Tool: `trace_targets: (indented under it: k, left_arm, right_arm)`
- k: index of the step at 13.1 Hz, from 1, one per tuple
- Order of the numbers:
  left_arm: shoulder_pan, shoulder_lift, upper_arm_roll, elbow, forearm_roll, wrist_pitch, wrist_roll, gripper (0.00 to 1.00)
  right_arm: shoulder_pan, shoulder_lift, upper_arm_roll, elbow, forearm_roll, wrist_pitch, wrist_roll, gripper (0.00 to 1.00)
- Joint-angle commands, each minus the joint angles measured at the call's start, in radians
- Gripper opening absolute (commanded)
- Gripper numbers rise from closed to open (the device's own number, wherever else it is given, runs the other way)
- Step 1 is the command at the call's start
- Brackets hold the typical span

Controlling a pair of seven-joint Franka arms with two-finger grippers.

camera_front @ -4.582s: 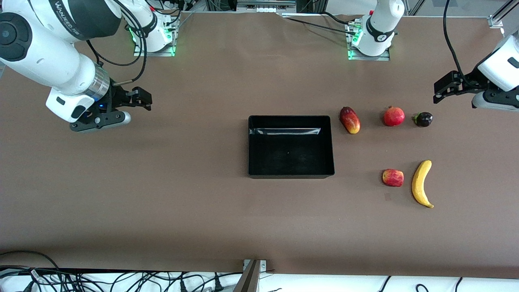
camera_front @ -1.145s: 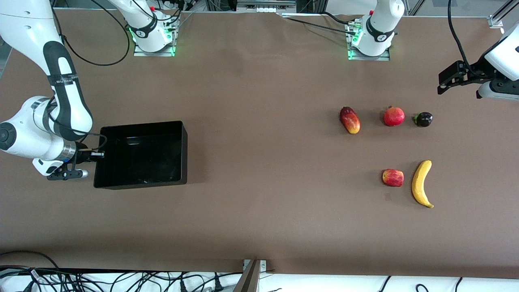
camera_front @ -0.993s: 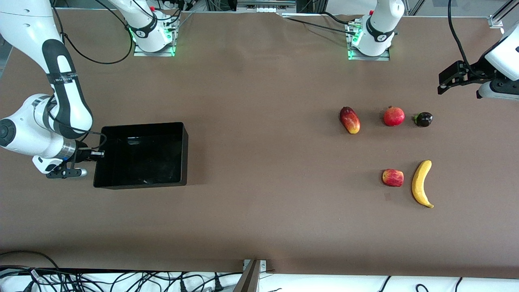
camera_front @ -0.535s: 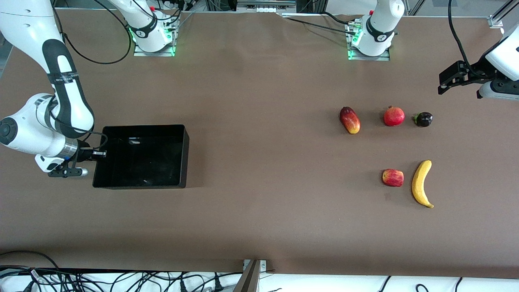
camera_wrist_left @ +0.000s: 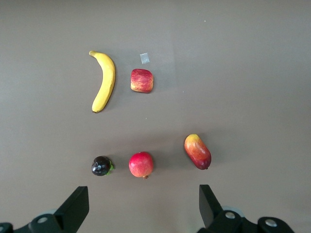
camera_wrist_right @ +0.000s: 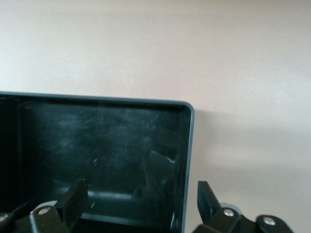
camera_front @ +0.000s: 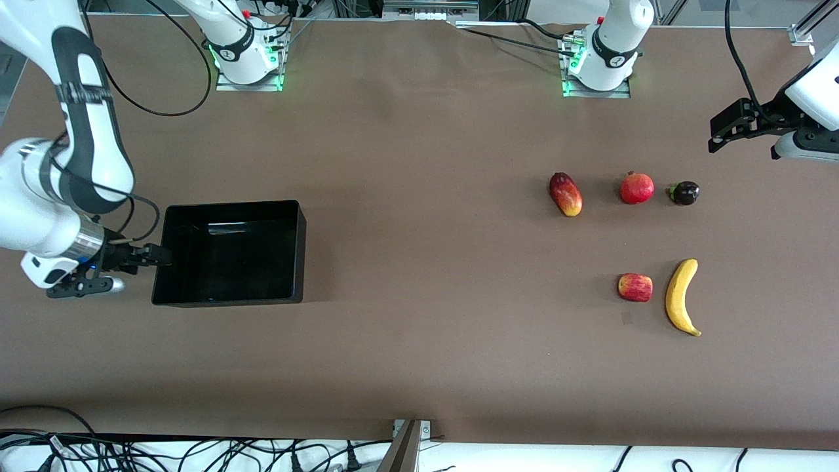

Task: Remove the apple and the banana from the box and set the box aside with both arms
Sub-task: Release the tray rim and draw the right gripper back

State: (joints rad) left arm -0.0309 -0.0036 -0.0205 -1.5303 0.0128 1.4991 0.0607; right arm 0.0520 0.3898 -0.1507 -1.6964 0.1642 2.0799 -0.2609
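Right arm: elbow raised over the right arm's end of the brown worktop (camera_front: 419, 367), forearm angled down. The right gripper (camera_front: 155, 255) sits at the end wall of the shallow, rectangular, open-topped black plastic box (camera_front: 298, 252). In the right wrist view the jaws stand wide apart, with the box's glossy wall (camera_wrist_right: 187, 160) running between them, and neither finger (camera_wrist_right: 73, 201) shows contact with the plastic.

Left arm: waits high over the left arm's end of the worktop, wrist camera looking down on the fruit group. The left gripper (camera_front: 721, 131) hangs over bare worktop, jaws spread wide, holding nothing (camera_wrist_left: 143, 211).

Box: rests flat on the worktop toward the right arm's end, well apart from all the fruit. Nothing lies inside; only a light reflection shows on the inner wall. Its long axis runs along the table's length.

Fruits: the small red apple with yellowish streaks (camera_front: 635, 287) and the long curved yellow banana (camera_front: 680, 297) lie just beside each other, not touching, at the left arm's end. The banana's long axis runs roughly toward the front camera. Farther from the camera lie, in a row, an oblong red-yellow mango (camera_front: 565, 194), a round red pomegranate (camera_front: 637, 188) and a small dark purple fruit with a green stem (camera_front: 685, 193).
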Motion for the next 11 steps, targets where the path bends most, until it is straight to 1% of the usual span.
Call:
trace_targets:
  k: [1, 3, 4, 5, 6, 11]
  left_arm:
    - [0.006, -0.018, 0.001, -0.016, -0.025, 0.0, 0.001, 1.0]
    - [0.006, -0.018, 0.001, -0.016, -0.024, 0.0, 0.001, 1.0]
    - [0.006, -0.018, -0.001, -0.016, -0.025, 0.0, 0.001, 1.0]
    - [0.006, -0.018, -0.001, -0.016, -0.025, 0.0, 0.001, 1.0]
    - [0.006, -0.018, -0.001, -0.017, -0.025, 0.0, 0.001, 1.0]
    - [0.008, -0.018, -0.001, -0.017, -0.025, 0.0, -0.001, 1.0]
  right_arm:
    - [0.051, -0.156, 0.007, 0.004, -0.086, -0.171, 0.141, 1.0]
    - [0.071, -0.26, 0.01, 0.006, -0.124, -0.285, 0.183, 1.0]
    - [0.072, -0.305, 0.011, 0.007, -0.124, -0.319, 0.181, 1.0]
    - [0.072, -0.345, 0.028, 0.006, -0.126, -0.349, 0.183, 1.0]
    - [0.072, -0.359, 0.04, 0.007, -0.127, -0.371, 0.186, 1.0]
    - [0.071, -0.353, 0.037, 0.061, -0.129, -0.397, 0.201, 1.0]
